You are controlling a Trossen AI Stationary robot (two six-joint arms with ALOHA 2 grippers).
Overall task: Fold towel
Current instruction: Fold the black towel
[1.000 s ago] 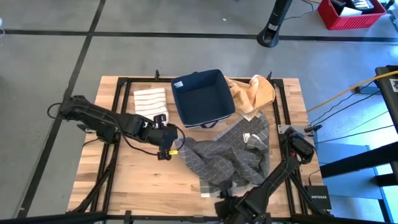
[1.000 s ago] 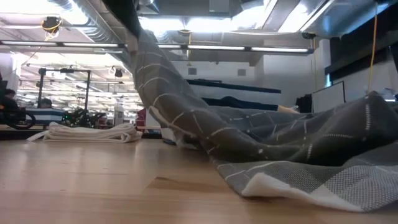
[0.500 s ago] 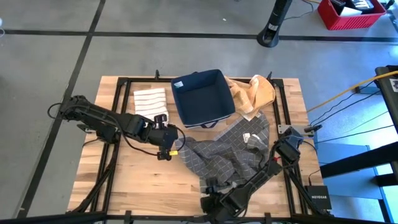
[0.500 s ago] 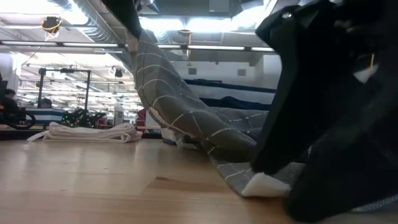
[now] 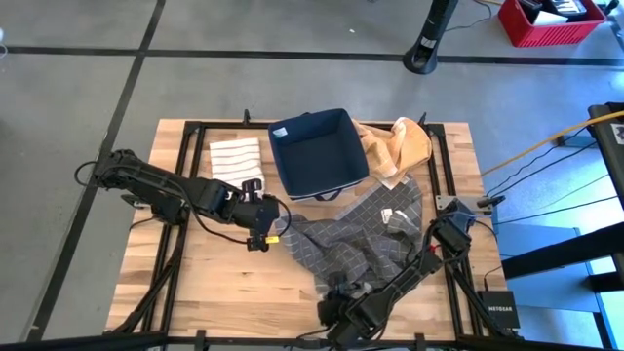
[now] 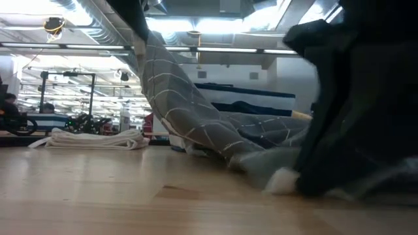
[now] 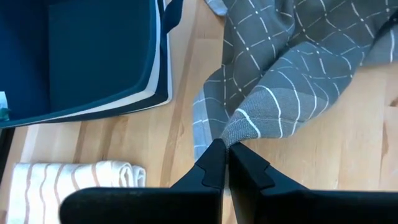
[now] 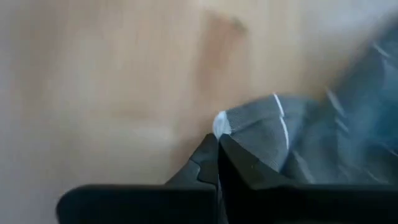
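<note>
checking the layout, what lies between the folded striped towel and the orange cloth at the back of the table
In the high view, an open dark blue fabric bin sits between the folded white striped towel and the crumpled orange cloth.

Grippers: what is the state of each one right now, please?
Left gripper: shut on the grey towel, at one corner.
Right gripper: shut on the grey towel, at another corner.

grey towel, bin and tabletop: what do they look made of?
Grey towel: woven cloth, matte, probably cotton; it drapes and creases, with a white grid stitched in. Bin: navy, soft-sided, looks like fabric over stiff panels; its walls bow slightly. Tabletop: pale wood, smooth finish; grain lines show in the left wrist view.
</note>
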